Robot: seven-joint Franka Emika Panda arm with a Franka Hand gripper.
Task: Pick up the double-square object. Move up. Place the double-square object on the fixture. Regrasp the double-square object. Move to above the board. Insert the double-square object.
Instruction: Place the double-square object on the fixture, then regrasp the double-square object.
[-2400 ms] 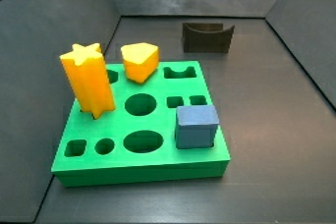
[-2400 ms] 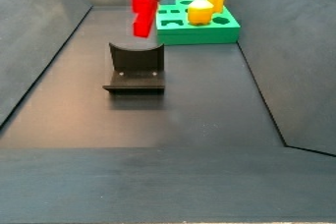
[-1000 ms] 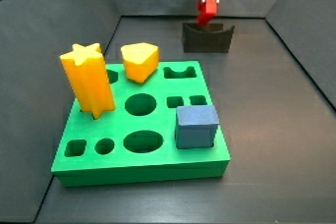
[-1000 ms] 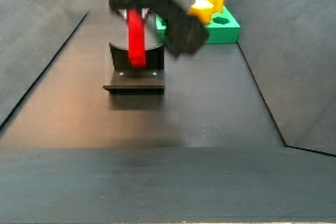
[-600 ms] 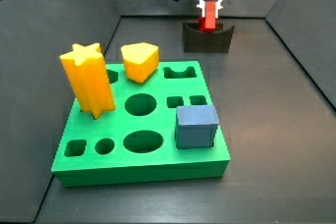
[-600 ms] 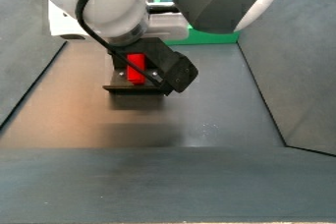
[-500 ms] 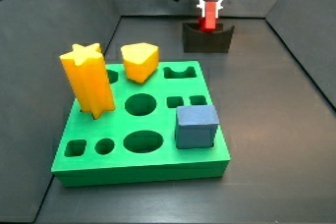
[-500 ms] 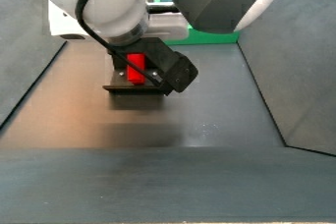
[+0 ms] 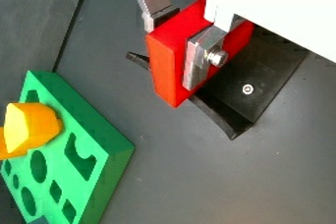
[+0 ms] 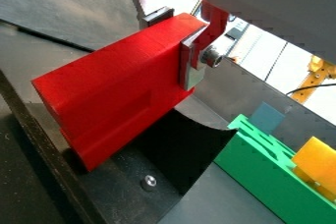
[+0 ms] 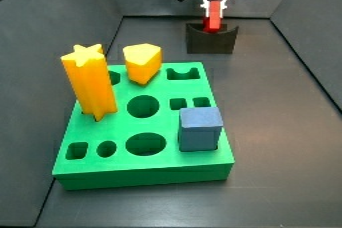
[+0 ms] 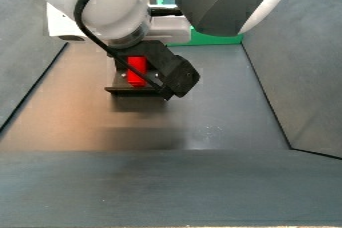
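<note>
The double-square object [image 9: 168, 71] is a bright red block, clamped between the silver fingers [image 9: 203, 57] of my gripper [image 9: 179, 39], which is shut on it. In both wrist views the block [image 10: 116, 98] stands over the dark fixture [image 10: 168, 161], its lower end down in the fixture's notch. In a side view the gripper [image 11: 211, 12] holds the red block [image 11: 211, 22] slanted in the fixture [image 11: 211, 41] at the back of the bin. The arm hides most of the fixture [image 12: 134, 91] in a side view; the block [image 12: 135, 70] shows only partly. The green board [image 11: 147, 160] lies nearer the front.
On the board stand a yellow star prism [image 11: 90, 82], a yellow angular piece [image 11: 142, 62] and a blue cube [image 11: 201, 129]. Dark sloping walls [image 11: 307, 62] enclose the floor. A sliver of the board [image 12: 214, 38] shows behind the arm.
Over the last 2.4 s the gripper came down with the red block from high above onto the fixture. In the last half second nothing has visibly moved.
</note>
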